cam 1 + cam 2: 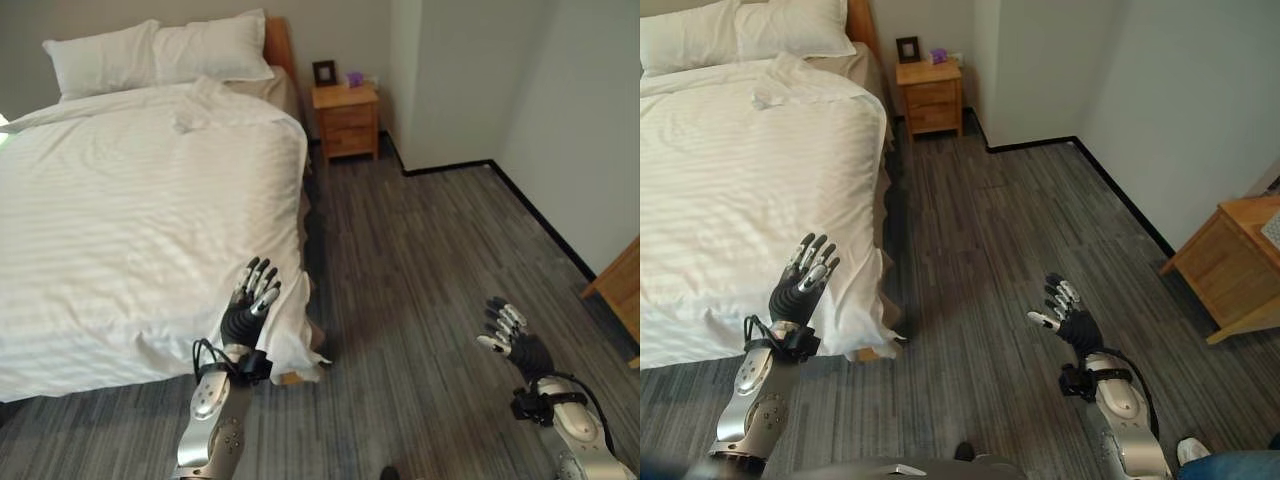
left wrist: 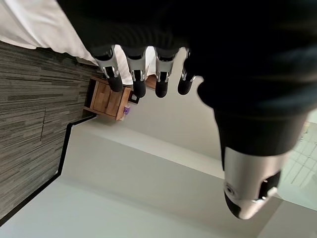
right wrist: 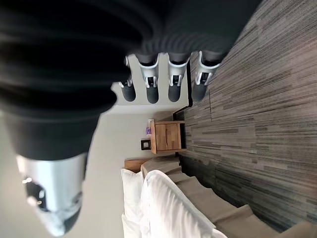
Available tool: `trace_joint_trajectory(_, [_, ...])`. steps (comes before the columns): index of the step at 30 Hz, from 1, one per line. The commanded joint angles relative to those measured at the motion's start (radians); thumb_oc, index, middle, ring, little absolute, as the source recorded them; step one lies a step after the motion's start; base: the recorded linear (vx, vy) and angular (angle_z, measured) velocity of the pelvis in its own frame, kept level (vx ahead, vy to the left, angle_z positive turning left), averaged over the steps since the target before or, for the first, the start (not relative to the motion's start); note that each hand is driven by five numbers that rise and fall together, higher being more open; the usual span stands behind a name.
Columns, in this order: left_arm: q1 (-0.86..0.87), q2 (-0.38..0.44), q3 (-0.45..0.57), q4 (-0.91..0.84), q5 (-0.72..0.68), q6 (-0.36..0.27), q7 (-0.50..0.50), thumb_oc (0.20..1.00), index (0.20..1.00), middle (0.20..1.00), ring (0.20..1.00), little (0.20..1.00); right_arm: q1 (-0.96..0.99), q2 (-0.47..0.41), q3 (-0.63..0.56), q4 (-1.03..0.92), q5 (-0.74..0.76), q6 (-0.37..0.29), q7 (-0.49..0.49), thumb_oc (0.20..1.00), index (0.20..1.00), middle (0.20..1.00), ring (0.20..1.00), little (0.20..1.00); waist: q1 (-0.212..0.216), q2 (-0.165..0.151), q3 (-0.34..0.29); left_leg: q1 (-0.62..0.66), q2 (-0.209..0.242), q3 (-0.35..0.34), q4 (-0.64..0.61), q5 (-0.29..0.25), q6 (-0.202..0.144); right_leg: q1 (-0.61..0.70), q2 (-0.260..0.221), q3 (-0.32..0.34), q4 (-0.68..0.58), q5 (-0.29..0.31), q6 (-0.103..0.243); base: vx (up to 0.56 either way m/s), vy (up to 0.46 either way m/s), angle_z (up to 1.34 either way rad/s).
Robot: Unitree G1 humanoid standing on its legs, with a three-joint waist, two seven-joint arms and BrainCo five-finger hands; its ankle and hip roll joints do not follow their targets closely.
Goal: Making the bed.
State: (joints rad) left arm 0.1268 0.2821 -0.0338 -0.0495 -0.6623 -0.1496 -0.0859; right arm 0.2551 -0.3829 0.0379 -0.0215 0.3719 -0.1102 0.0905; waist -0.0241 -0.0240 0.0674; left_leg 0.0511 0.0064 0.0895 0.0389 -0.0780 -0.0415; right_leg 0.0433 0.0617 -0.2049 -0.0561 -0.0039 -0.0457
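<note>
At the near right corner of the bed, the left hand (image 1: 250,305) hangs with fingers spread and straight, holding nothing, right above the drooping corner of the white striped duvet (image 1: 130,220). That duvet covers the mattress, long axis running from near to far toward two white pillows (image 1: 160,52), and it lies just left of this hand. The right hand (image 1: 510,335), also spread and empty, floats over the grey plank floor (image 1: 430,260), well apart from the bed. Left is clearly nearer; I'd expect it to take that loose corner.
</note>
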Motion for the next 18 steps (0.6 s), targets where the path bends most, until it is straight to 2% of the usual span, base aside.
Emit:
trace_joint_trajectory(1, [0.012, 0.035, 0.009, -0.043, 0.007, -0.031, -0.012, 1.0, 1.0, 1.0, 1.0, 1.0, -0.069, 0.001, -0.023, -0.004, 0.034, -0.036, 0.004, 1.0, 1.0, 1.0, 1.0, 1.0, 0.031, 0.013, -0.011, 0.036, -0.028, -0.009, -0.109, 0.096, 0.036, 0.044, -0.087, 0.097, 0.016, -0.007, 0.134, -0.01, 0.052, 0.12])
trace_joint_trajectory(16, [0.038, 0.039, 0.008, -0.042, 0.013, -0.018, -0.024, 1.0, 1.0, 1.0, 1.0, 1.0, -0.077, 0.007, -0.003, -0.02, 0.039, -0.028, 0.024, 1.0, 1.0, 1.0, 1.0, 1.0, 0.047, 0.008, -0.019, 0.053, -0.034, -0.03, -0.119, 0.099, 0.046, 0.048, -0.094, 0.105, 0.036, 0.0, 0.14, -0.03, 0.019, 0.09])
trace_joint_trajectory(18, [0.041, 0.034, 0.018, -0.034, 0.012, -0.023, -0.017, 1.0, 1.0, 1.0, 1.0, 1.0, -0.095, 0.014, 0.012, -0.01, 0.044, -0.031, 0.022, 1.0, 1.0, 1.0, 1.0, 1.0, 0.062, 0.004, -0.011, 0.052, -0.03, -0.024, -0.117, 0.101, 0.046, 0.034, -0.092, 0.098, 0.04, 0.018, 0.145, -0.11, -0.018, -0.01])
